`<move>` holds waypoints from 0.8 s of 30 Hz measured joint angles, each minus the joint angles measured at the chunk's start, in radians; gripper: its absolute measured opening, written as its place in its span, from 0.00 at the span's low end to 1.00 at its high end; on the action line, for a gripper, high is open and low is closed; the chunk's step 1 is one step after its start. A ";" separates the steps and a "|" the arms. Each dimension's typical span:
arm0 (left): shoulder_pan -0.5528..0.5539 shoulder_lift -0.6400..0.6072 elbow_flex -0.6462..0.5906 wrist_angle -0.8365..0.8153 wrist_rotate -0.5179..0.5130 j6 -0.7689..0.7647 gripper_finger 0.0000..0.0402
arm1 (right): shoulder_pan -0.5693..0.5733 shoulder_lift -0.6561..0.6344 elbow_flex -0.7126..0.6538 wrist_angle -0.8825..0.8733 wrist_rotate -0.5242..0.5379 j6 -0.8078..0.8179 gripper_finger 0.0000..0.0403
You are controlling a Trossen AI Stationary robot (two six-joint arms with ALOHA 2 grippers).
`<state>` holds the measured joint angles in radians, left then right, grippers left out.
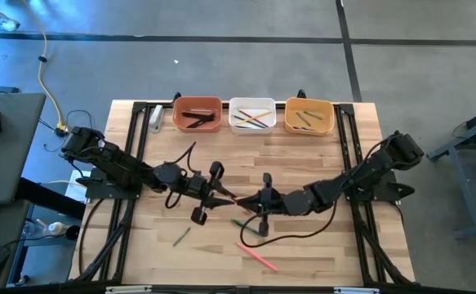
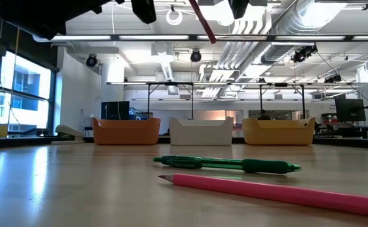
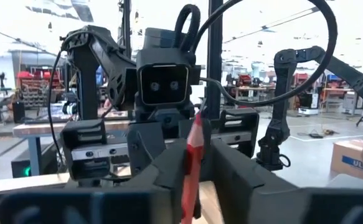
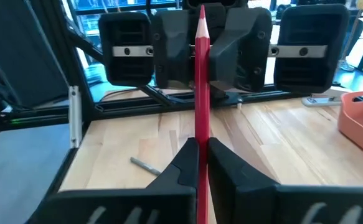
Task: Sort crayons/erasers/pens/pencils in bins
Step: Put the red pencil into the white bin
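Overhead looks straight down on me; low camera sits at tabletop level; my wrist cameras face each other, sharing the red pencil (image 4: 200, 93).

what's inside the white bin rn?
The white bin holds several thin sticks, yellow and dark ones among them, lying crossed. Exact count and anything beneath them is hidden.

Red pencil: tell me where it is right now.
The red pencil is off the table at mid-table in the high view, between the left gripper and the right gripper, above the green pen.
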<state>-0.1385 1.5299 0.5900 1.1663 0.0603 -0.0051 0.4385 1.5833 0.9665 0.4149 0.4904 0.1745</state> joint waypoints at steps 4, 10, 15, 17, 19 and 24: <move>0.000 0.000 0.000 0.001 0.000 0.010 0.03 | 0.001 0.000 0.000 0.002 -0.003 0.000 0.03; 0.012 -0.027 -0.001 -0.010 -0.027 0.042 0.02 | 0.001 -0.019 0.001 -0.083 0.038 -0.018 0.20; 0.069 -0.099 -0.001 -0.144 -0.053 0.044 0.01 | 0.028 -0.131 0.001 -0.280 0.167 -0.018 0.37; 0.107 -0.134 0.001 -0.217 -0.070 0.044 0.01 | 0.043 -0.189 0.001 -0.393 0.197 -0.011 0.41; 0.154 -0.167 0.020 -0.322 -0.087 0.044 0.01 | 0.056 -0.241 0.001 -0.518 0.234 0.023 0.42; 0.305 -0.187 0.157 -0.682 -0.115 0.064 0.00 | 0.063 -0.298 0.001 -0.842 0.373 0.161 0.29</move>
<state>0.1665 1.3430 0.7467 0.4848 -0.0547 0.0584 0.5018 1.2858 0.9676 -0.4276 0.8631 0.3360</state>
